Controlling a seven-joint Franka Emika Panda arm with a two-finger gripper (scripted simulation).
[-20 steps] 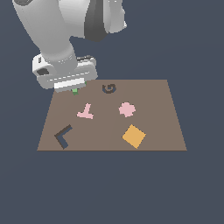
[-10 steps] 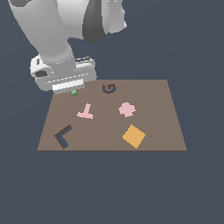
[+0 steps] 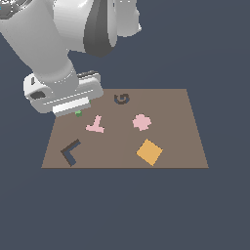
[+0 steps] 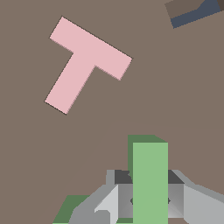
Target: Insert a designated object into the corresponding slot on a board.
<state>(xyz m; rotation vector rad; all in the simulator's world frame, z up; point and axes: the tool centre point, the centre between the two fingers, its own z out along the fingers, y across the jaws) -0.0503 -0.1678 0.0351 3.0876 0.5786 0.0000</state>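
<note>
The gripper (image 4: pixel 148 203) is clamped on the green L-block (image 4: pixel 150 179). In the wrist view the grey fingers (image 4: pixel 192 205) press in on both sides of the block's upright arm, and the other arm of the L pokes out darker green low in the frame. So the grasp stage looks done.

In the exterior view only a small green speck of the green L-block (image 3: pixel 78 113) shows, just under the gripper body at the upper left of the brown board (image 3: pixel 185 146), near its far edge. Whether the piece is lifted clear of the board or touching it cannot be told from either view (the gripper housing hides most of it).

The L-shaped slot (image 3: pixel 70 152) sits at the lower left of the board in the exterior view, empty with a dark interior, well apart from the block. A corner of the L-shaped slot (image 4: pixel 194 13) shows at the upper right of the wrist view. The pink T-shaped piece (image 3: pixel 95 125) lies between the gripper and the slot, slightly off the direct line, and fills the upper left of the wrist view.

Judgement on progress:
- Pick is complete.
- Transport is not yet finished.
- Insertion is not started.
- What's left: carry the block toward the slot, rotate it to match the right-angle recess, lower it and release.

The G-shaped recess (image 3: pixel 121 99), pink blob piece (image 3: pixel 141 122) and orange square (image 3: pixel 149 152) play no part.
</note>
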